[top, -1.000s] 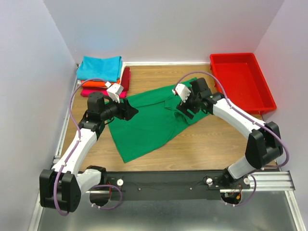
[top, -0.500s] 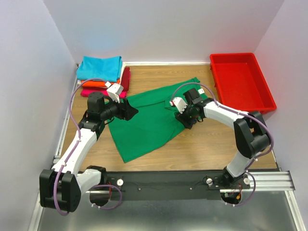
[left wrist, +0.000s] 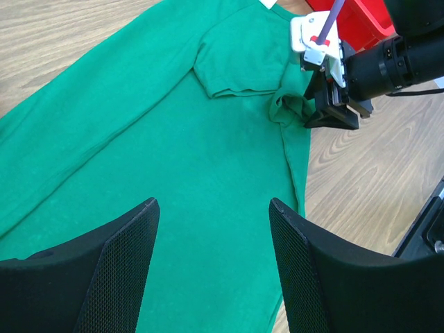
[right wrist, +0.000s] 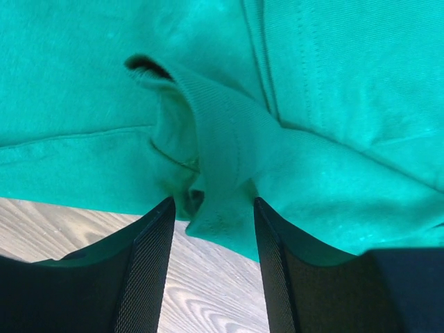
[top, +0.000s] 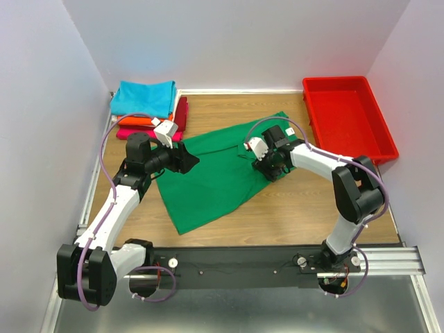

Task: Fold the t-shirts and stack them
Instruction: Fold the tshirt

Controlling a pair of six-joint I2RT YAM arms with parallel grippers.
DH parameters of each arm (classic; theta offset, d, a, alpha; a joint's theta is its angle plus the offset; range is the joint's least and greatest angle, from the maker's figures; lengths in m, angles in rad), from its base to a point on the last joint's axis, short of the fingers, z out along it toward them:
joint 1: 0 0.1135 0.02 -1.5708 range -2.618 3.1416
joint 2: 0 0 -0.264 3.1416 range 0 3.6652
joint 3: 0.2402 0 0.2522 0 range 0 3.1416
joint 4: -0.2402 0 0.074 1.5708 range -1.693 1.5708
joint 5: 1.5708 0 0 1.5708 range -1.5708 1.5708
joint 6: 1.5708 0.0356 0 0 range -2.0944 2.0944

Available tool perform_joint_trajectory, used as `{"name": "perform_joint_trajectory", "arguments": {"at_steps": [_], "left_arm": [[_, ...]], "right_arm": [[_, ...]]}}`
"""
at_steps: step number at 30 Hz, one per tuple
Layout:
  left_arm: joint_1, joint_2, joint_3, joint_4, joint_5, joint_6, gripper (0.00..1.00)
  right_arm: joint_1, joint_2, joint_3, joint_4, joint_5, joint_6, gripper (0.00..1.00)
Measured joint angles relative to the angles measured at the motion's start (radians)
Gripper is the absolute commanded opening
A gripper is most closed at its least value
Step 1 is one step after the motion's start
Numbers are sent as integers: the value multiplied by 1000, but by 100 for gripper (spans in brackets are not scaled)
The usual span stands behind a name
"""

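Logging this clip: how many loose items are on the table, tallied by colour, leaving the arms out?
Green t-shirt: 1
Turquoise t-shirt: 1
Orange t-shirt: 1
Dark red t-shirt: 1
Magenta t-shirt: 1
Red tray: 1
Total: 6

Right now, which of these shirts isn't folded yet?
The green t-shirt, lying spread out in the middle. The others sit folded in a stack at the far left corner, turquoise on top.

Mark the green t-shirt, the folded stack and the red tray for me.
green t-shirt (top: 208, 184), top view, middle of body.
folded stack (top: 144, 97), top view, turquoise top shirt.
red tray (top: 349, 118), top view, bare floor.
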Motion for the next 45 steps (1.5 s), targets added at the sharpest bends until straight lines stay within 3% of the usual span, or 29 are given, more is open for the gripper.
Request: {"name": "perform_joint_trajectory", "arguments": {"at_steps": [4, 13, 16, 27, 30, 32, 33, 35, 37, 45], "left_arm": [[0, 0, 0, 0, 3, 0, 72], [0, 0, 0, 0, 10, 0, 72], [0, 0, 0, 0, 10, 0, 72], [0, 0, 0, 1, 18, 0, 72], [0, 0, 0, 1, 19, 0, 72], [0, 0, 0, 1, 19, 0, 72], [0, 0, 0, 1, 19, 0, 72], [0, 0, -1, 1, 19, 0, 72], [0, 0, -1, 1, 19, 0, 72], [0, 0, -2, 1, 19, -1, 72]], "right_arm": [[0, 0, 6, 0, 8, 1, 55], [0, 28, 32, 1, 19, 13, 19], [0, 27, 32, 2, 34, 10, 13], [0, -80, 59, -16, 154, -110, 11], [7, -63, 108, -30, 186, -158, 12], [21, -42, 143, -34, 203, -183, 21], [32, -25, 167, -33, 209, -198, 36], [56, 8, 205, -35, 218, -206, 53], [81, 60, 258, -35, 227, -212, 64], [101, 67, 282, -58, 219, -207, 67]]}}
